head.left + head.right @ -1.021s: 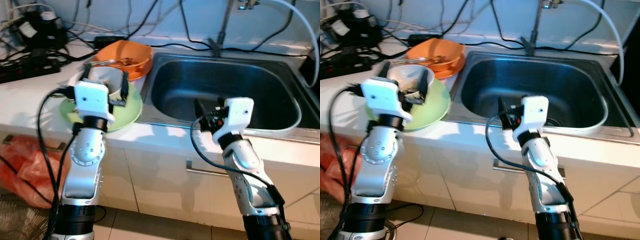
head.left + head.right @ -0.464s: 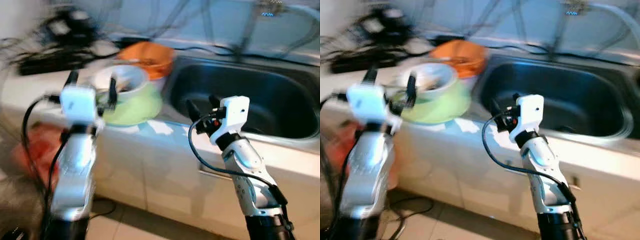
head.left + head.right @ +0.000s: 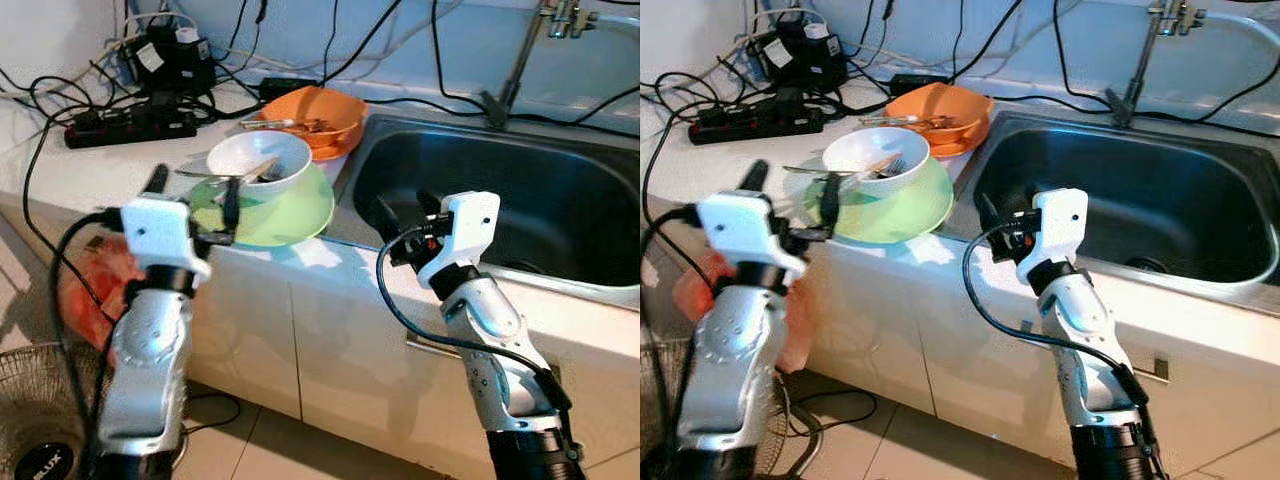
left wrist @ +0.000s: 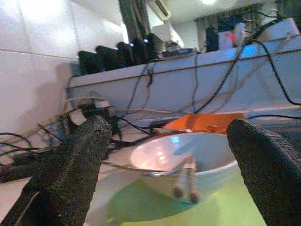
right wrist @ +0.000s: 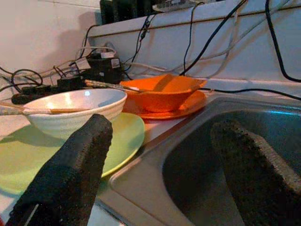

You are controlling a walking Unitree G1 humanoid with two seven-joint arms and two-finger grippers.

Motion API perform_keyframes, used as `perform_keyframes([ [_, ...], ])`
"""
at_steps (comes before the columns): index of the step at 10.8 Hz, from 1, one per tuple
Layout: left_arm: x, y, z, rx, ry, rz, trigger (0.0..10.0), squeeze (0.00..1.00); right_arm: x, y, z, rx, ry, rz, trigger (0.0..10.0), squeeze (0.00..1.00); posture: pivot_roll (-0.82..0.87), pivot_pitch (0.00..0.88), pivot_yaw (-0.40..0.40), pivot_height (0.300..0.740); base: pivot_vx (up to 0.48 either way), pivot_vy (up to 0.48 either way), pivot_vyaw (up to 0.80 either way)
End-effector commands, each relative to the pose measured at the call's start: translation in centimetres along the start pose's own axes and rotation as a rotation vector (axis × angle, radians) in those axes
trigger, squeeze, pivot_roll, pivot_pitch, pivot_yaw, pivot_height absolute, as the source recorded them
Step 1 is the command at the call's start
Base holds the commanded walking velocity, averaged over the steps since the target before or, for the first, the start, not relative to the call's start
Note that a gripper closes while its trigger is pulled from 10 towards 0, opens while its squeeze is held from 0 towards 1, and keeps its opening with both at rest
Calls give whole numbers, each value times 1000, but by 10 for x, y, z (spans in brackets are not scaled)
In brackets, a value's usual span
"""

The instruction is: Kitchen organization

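A white bowl (image 3: 258, 160) holding chopsticks and a fork stands on a green plate (image 3: 285, 212) near the counter's front edge. Behind it, an orange bowl (image 3: 315, 105) with utensils rests on an orange plate. My left gripper (image 3: 193, 195) is open at the green plate's near rim, level with the white bowl (image 4: 188, 162), which lies ahead between its fingers (image 4: 70, 165). My right gripper (image 3: 405, 212) is open and empty over the front left corner of the steel sink (image 3: 560, 270). Its wrist view looks past the fingers (image 5: 66, 179) at the green plate (image 5: 120, 136) and orange bowl (image 5: 162, 92).
A black power strip (image 3: 130, 125) and tangled cables lie at the back left of the counter. The faucet (image 3: 520, 60) rises behind the sink. On the floor at the left are a red plastic bag (image 3: 90, 285) and a fan (image 3: 35, 420).
The camera has swung left and drawn back. My left gripper, earlier straddling the white bowl, is now nearer the counter's front edge. The right arm holds its pose.
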State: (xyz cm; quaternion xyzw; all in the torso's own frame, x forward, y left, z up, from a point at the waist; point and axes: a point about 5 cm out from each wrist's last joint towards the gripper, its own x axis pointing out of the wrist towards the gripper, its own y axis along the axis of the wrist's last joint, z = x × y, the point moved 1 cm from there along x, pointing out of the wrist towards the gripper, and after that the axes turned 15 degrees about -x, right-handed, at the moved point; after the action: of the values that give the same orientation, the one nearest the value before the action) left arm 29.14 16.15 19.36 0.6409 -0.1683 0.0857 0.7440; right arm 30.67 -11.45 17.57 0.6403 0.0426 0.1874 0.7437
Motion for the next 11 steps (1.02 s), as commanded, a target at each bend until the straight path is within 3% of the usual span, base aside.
perform_keyframes([
  [1,3,-4,2,-8,-22,-11,10000,0,1,0,1,3,-12,5,10000,0,53,10,45,740,0,0,0],
  [5,4,-25,-5,20,-13,-36,10000,0,-2,0,1,-12,-15,1,10000,0,35,16,41,740,0,0,0],
  [9,9,-31,1,30,-60,-15,10000,0,-1,1,-1,-16,-17,8,10000,0,33,22,48,740,0,0,0],
  [10,9,-31,2,25,-73,-7,3373,0,-1,1,-2,-16,-16,7,10000,0,32,23,48,740,0,0,0],
  [11,10,-32,4,17,-85,-6,392,0,-2,1,-3,-17,-15,7,10000,0,28,25,49,740,0,0,0],
])
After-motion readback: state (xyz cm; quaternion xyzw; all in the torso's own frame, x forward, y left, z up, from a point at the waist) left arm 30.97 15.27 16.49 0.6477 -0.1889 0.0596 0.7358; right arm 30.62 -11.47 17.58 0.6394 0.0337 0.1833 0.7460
